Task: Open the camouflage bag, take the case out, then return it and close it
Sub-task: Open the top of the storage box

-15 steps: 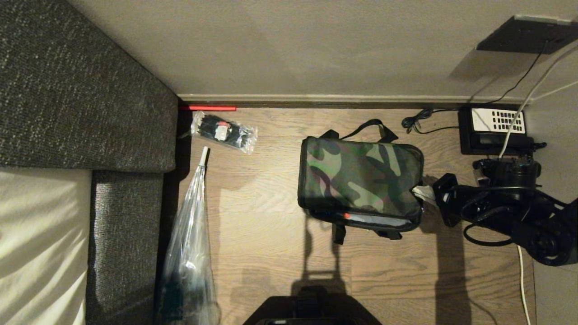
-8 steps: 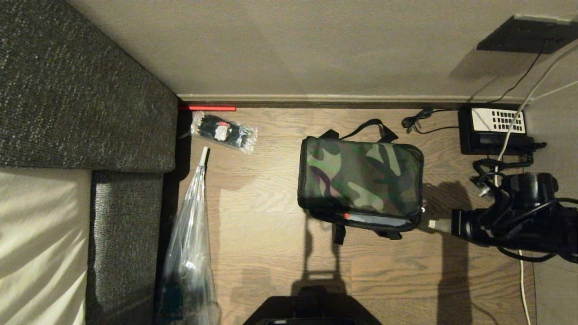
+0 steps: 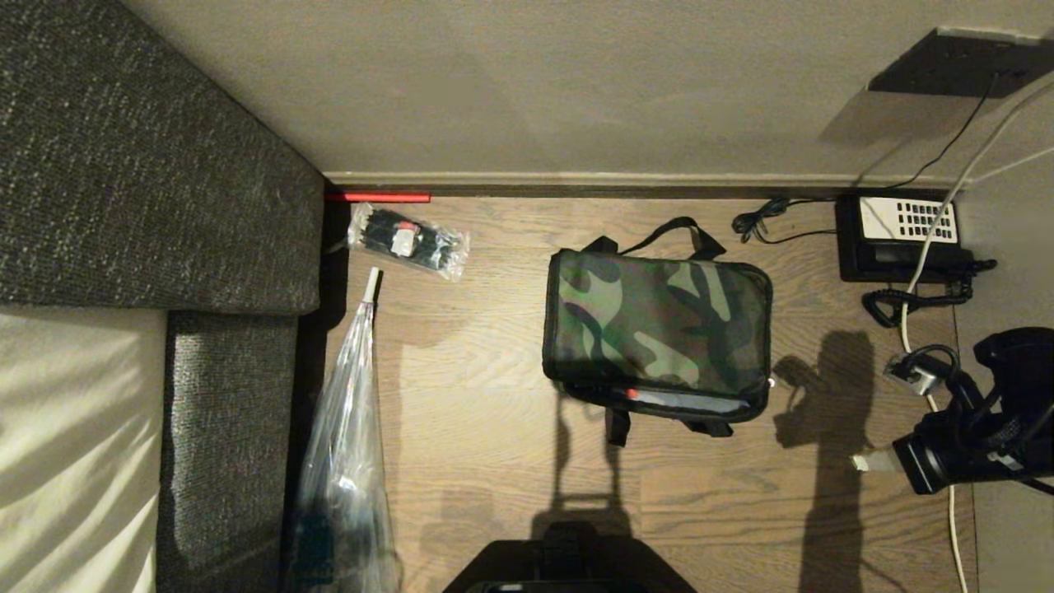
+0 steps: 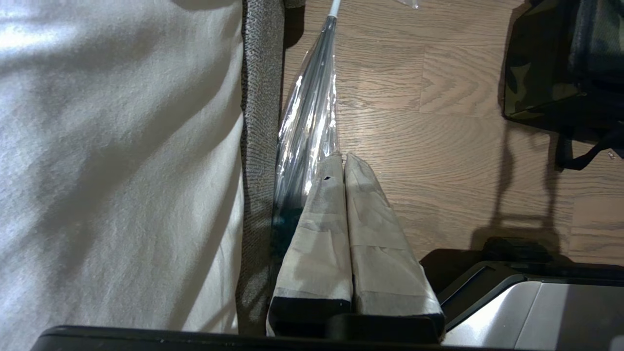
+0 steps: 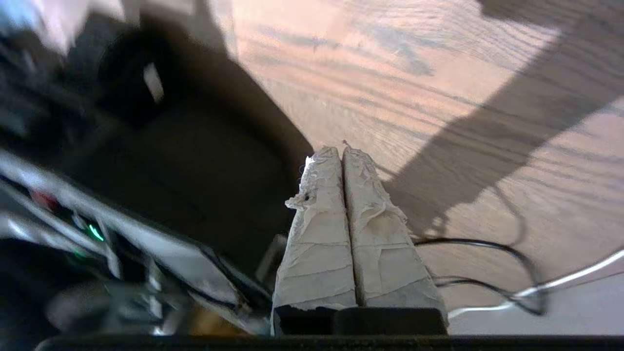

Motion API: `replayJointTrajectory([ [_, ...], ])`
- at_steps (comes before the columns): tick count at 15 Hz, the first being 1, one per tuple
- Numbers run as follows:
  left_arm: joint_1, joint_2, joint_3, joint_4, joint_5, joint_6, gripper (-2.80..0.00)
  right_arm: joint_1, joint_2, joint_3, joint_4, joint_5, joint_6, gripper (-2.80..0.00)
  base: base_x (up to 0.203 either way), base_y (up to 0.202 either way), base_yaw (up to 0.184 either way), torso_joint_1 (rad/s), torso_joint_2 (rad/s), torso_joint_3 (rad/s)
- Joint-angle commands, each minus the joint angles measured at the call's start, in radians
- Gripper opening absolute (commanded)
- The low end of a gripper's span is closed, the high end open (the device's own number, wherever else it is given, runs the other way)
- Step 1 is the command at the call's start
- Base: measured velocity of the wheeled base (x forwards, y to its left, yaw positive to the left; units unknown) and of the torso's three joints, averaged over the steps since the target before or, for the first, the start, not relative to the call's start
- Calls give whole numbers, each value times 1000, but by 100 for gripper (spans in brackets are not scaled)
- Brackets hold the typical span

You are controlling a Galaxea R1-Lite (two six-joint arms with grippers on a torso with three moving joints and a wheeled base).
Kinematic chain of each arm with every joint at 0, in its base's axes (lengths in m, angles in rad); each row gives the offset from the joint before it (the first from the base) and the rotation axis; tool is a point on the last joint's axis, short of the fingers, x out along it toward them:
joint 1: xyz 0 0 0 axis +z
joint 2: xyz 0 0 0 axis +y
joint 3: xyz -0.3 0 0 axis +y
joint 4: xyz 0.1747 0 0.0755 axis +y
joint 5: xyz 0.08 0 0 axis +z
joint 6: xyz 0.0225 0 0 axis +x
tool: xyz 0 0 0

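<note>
Claws: the right claw [image 3: 860,462] has its taped fingers pressed flat together with nothing between them, as the right wrist view [image 5: 342,151] shows.
Right claw place: at the right edge of the head view, raised well above the floor [image 3: 510,428], well apart from the camouflage bag [image 3: 659,333] and pointing toward it.
Left claw: the left claw [image 4: 343,158] is pinched closed and empty too, parked by the sofa [image 3: 148,181] above a clear plastic sleeve [image 4: 309,126].
Likely reason: with both claws empty and away from the bag, I judge the robot is partway through working on it, the right claw having just drawn back.
Bag: it lies flat on the floor near the wall, camouflage lid [image 3: 650,317] uppermost and lying down over the body, black strap [image 3: 671,231] looped out toward the wall.
Bag edge: along the near side a thin red and pale strip [image 3: 683,399] shows under the lid, so that edge may not be fully shut; I cannot tell for sure.
Contents: the case is not visible anywhere outside the bag; I judge it sits inside, hidden by the lid.
Neighbours: a black telephone [image 3: 897,235] with white keypad stands near the wall beyond the right claw, its cords trailing on the floor.
Other items: a small plastic packet [image 3: 408,239] lies by the sofa corner.
</note>
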Motion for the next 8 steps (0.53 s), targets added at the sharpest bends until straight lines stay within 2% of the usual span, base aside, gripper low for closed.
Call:
replayJointTrajectory([
  [1, 1, 0, 0, 0, 0, -1, -280, 10, 32, 2, -61, -3, 120, -280, 0, 0, 0, 0, 0, 0],
  [3, 1, 0, 0, 0, 0, -1, -280, 75, 58, 0, -172, -76, 299, -280, 0, 0, 0, 0, 0, 0],
  [4, 1, 0, 0, 0, 0, -1, -280, 130, 84, 0, -235, -136, 352, -280, 0, 0, 0, 0, 0, 0],
  [5, 1, 0, 0, 0, 0, -1, -280, 183, 114, 6, -313, -226, 392, -154, 0, 0, 0, 0, 0, 0],
  [6, 1, 0, 0, 0, 0, -1, -280, 208, 137, 18, -387, -267, 403, 0, 0, 0, 0, 0, 0, 0],
  [8, 1, 0, 0, 0, 0, -1, -280, 212, 148, 21, -432, -277, 388, 0, 0, 0, 0, 0, 0, 0],
])
